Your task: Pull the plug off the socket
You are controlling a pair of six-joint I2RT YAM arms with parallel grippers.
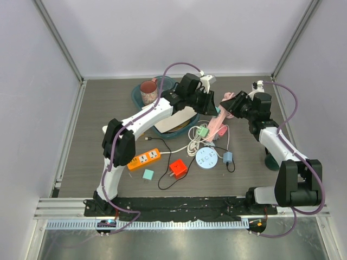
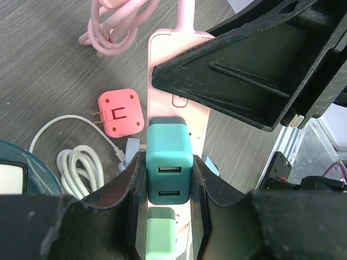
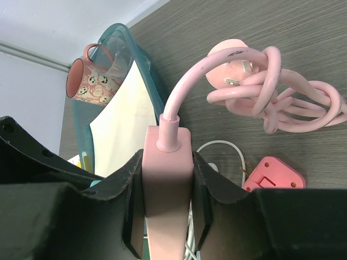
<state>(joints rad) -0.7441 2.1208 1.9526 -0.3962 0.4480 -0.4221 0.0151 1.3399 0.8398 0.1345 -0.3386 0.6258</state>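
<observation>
Wood-grain tabletop (image 1: 97, 119): left gripper (image 2: 168, 184) clamps one teal plug (image 2: 169, 154), right gripper (image 3: 168, 189) clamps one pink socket strip (image 3: 167, 162).

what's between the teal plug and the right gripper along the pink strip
Only a bare stretch of the pink strip, seen in the left wrist view: no other plug sits between the teal plug and the right gripper.

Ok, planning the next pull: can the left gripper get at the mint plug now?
Probably not: the left gripper is clamped on the teal charger; the mint plug sits farther down the pink strip.
</observation>
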